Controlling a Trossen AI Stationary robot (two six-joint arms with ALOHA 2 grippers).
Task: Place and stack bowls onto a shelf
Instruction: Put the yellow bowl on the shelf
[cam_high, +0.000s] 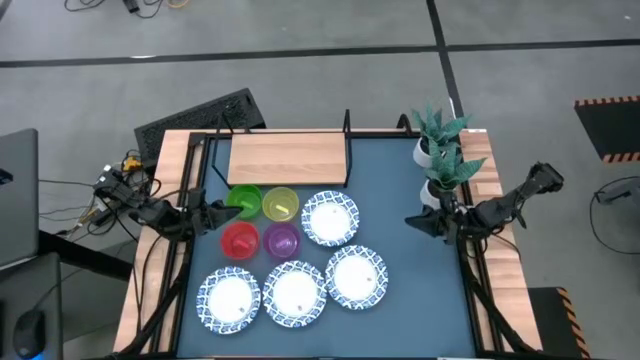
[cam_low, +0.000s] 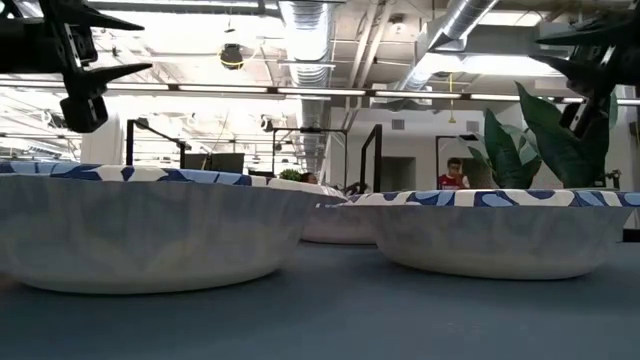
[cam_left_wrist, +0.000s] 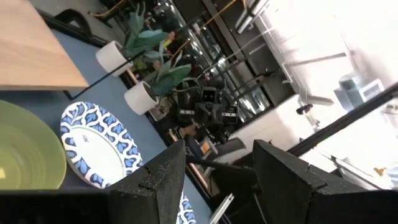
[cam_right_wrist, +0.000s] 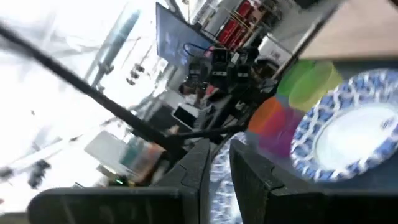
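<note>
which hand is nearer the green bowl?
Left. The left hand sits just beside the green bowl, at the table's left edge. The right hand is far across the table, past the patterned bowl.

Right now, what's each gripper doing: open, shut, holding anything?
Left gripper: open, empty, at the table's left edge beside the green bowl.
Right gripper: open, empty, at the right edge near the plant pots.

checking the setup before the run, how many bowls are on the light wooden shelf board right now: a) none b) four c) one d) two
a) none: in the high view the light wooden shelf board is bare, while all four small plain plastic bowls and four larger white bowls with blue patterned rims sit on the blue table top.
</note>
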